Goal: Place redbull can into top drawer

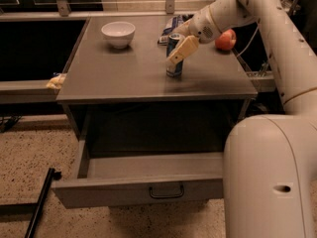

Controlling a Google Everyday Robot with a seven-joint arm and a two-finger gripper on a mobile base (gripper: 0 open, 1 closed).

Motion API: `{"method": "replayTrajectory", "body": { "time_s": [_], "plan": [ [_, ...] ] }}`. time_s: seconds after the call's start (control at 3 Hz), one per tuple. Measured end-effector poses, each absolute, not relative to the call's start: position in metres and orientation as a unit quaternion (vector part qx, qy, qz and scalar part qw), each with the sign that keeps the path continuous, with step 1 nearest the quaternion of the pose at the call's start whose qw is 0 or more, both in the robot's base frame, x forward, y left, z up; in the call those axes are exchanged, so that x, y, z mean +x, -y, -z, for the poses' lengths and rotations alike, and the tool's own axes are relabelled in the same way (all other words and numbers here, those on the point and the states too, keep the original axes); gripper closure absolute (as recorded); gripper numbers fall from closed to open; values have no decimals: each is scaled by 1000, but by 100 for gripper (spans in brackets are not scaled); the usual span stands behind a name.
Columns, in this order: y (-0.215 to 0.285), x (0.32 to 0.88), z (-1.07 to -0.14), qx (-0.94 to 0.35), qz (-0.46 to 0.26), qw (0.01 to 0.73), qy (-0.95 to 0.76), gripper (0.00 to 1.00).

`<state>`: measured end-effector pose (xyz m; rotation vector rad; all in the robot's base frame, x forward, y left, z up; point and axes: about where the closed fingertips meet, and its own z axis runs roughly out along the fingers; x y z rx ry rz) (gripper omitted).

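- Nearest to me, well below the gripper point(178, 52) and toward the camera, the top drawer point(124, 190) stands pulled out. Its wire handle point(166, 191) faces me, and what I can see of its floor is bare.
- Above the drawer is the grey table point(124, 78). The redbull can point(173, 67) stands upright on it, right at the gripper, which comes in from the right and crosses the front of the can's upper half.
- I cannot tell whether the gripper has clamped the can or only rests beside it. The contact side is hidden from me, so I would treat the hold as unconfirmed.
- Handling, as I judge it: a slim aluminium can with stiff ends and a thin wall that dents under a hard squeeze. It has a smooth skin that may slip, and it is tall and narrow, so a sideways nudge could tip it. I can't read its weight from here; a full one would be noticeably heavier.
- I would grip around the mid-body, square across its width and clear of the rim, with moderate force.
- Left of the gripper and farther back sits a white bowl point(118, 33), well apart from the can.
- Just behind the gripper lies what looks like a blue snack bag point(168, 28), and to its right sits a red apple point(225, 39).
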<state>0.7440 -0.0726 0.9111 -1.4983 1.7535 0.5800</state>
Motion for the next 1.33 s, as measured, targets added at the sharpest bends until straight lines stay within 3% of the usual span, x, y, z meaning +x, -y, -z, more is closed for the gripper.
{"method": "replayTrajectory", "body": {
  "time_s": [1.0, 1.33],
  "plan": [
    [111, 698, -926, -588, -211, 368, -688, 89],
    [137, 643, -940, -597, -198, 373, -682, 100]
  ]
}}
